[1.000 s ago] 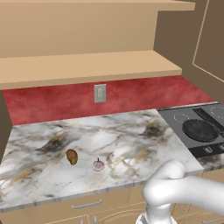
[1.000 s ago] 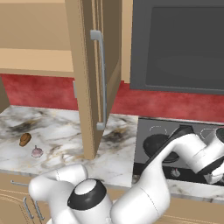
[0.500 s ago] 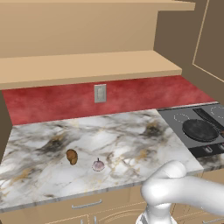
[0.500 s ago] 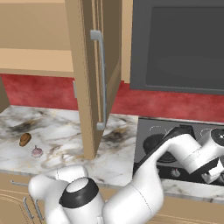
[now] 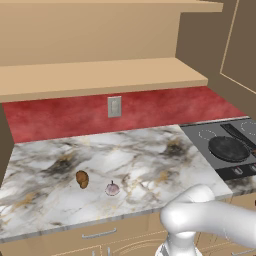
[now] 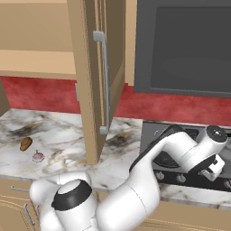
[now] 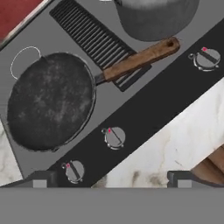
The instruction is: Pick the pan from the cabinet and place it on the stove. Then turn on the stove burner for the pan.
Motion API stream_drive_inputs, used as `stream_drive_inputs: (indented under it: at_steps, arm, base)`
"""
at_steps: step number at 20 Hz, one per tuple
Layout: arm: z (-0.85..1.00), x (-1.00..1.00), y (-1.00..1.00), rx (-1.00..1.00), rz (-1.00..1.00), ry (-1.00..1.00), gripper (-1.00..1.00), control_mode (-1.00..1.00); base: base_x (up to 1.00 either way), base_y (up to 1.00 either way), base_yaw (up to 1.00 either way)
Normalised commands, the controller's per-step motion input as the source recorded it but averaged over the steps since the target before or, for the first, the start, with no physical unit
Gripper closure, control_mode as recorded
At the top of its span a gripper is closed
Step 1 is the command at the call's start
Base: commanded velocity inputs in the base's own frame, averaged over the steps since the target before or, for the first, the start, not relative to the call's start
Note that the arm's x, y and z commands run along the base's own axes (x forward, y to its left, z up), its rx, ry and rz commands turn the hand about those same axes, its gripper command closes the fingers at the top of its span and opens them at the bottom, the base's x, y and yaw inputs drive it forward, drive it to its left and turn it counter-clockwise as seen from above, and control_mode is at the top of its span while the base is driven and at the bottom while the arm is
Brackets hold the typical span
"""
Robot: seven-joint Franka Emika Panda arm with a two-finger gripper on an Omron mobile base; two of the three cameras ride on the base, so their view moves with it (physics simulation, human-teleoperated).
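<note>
Pan [image 7: 50,101] sits already on the stove [image 7: 144,109] near its front edge, so with my gripper [image 7: 109,178] wide open and empty above the knobs, I should choose carefully the knob [image 7: 114,137] belonging to its burner.

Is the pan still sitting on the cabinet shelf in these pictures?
No, the pan lies flat on the stove in the hand view, its handle pointing towards a metal pot.

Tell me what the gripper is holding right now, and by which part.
Nothing is held. The gripper hangs open above the stove's knobs, its fingertips apart with nothing between them. The pan sits free on the stove.
</note>
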Motion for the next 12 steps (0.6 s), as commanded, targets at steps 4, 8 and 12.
stream_drive_inputs:
  at_steps: [4, 8, 12]
  arm:
    - [0.00, 0.00, 0.30, -0.11, 0.24, -0.01, -1.00, -1.00]
    - [0.00, 0.00, 0.18, -0.08, 0.31, -0.05, -1.00, -1.00]
    - [0.00, 0.00, 0.17, -0.09, 0.36, -0.04, -1.00, -1.00]
  base:
    - [0.00, 0.00, 0.00]
    - [0.00, 0.00, 0.00]
    - [0.00, 0.00, 0.00]
